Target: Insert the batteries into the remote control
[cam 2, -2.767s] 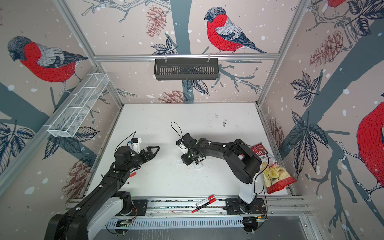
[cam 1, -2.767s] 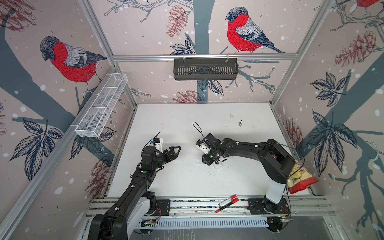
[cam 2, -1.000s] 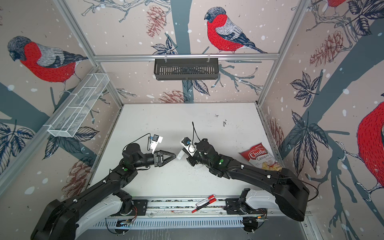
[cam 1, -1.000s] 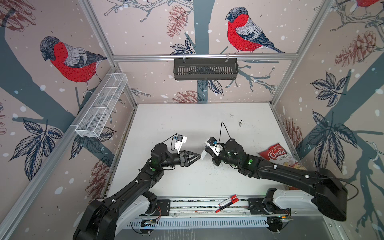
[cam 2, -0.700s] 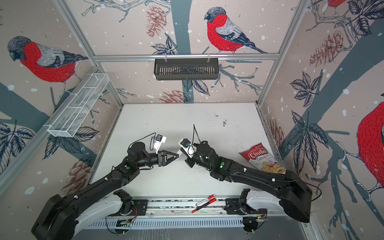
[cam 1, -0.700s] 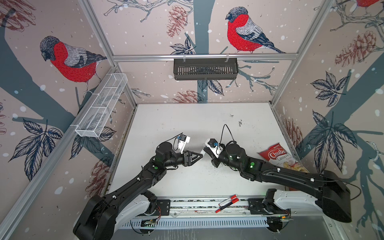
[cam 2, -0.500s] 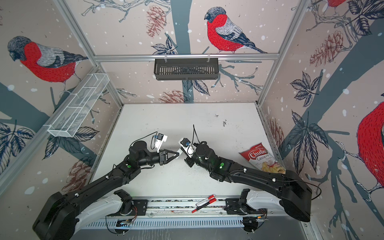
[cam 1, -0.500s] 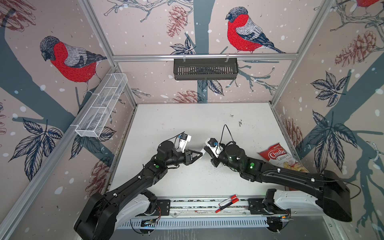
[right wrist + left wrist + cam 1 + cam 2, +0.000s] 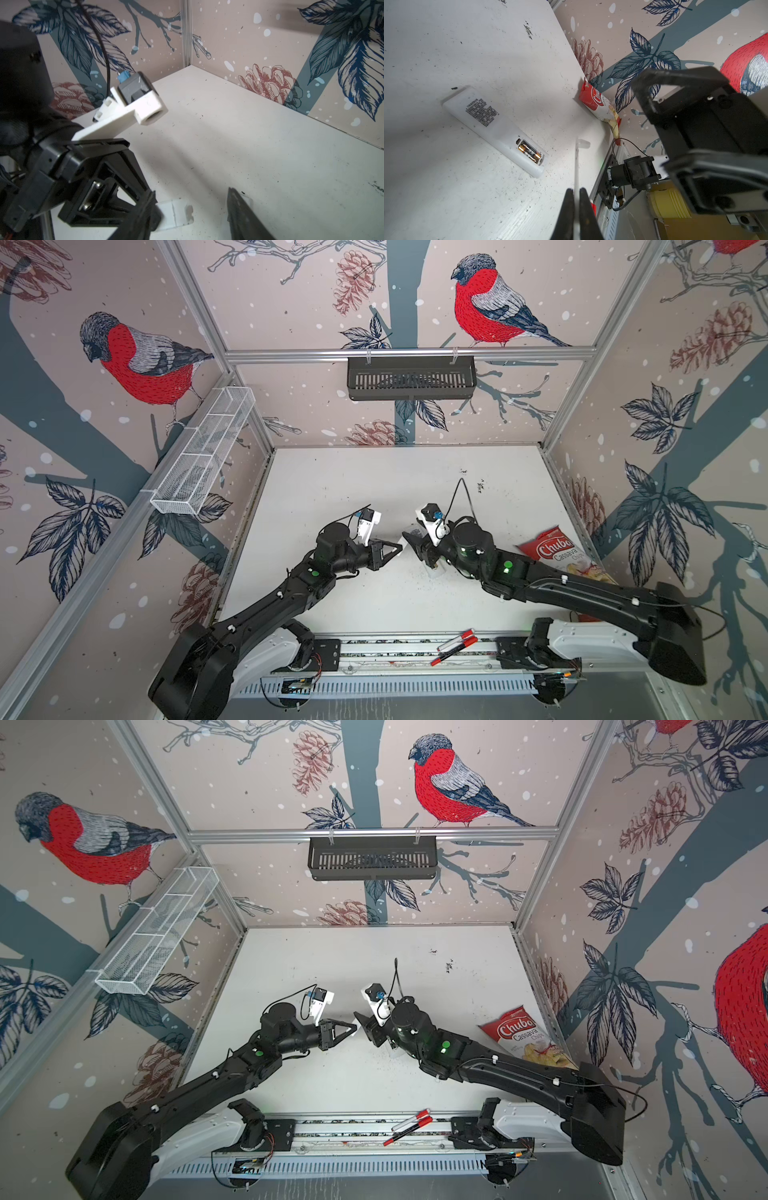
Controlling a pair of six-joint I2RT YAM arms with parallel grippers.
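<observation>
- the left gripper (image 9: 576,190) was clamped on a thin white battery cover (image 9: 576,166) – seen edge-on between its two dark fingers in the left wrist view, held clear of the table (image 9: 446,197).
- in both top views the left gripper (image 9: 399,548) and right gripper (image 9: 410,538) met tip to tip near the middle of the table.
- the right gripper's jaws stood apart; one finger (image 9: 243,218) sat well off the cover (image 9: 176,214), gripping nothing.
- the remote control (image 9: 483,118) lay flat on the table, back up, with its compartment uncovered.
- both batteries (image 9: 530,153) sat side by side inside that compartment, at the end opposite the printed label.
- in a top view the remote control (image 9: 433,571) was mostly hidden under the right arm's wrist.
- a chips bag (image 9: 557,551) leaned at the right wall – marker pens (image 9: 455,647) lay on the front rail.
</observation>
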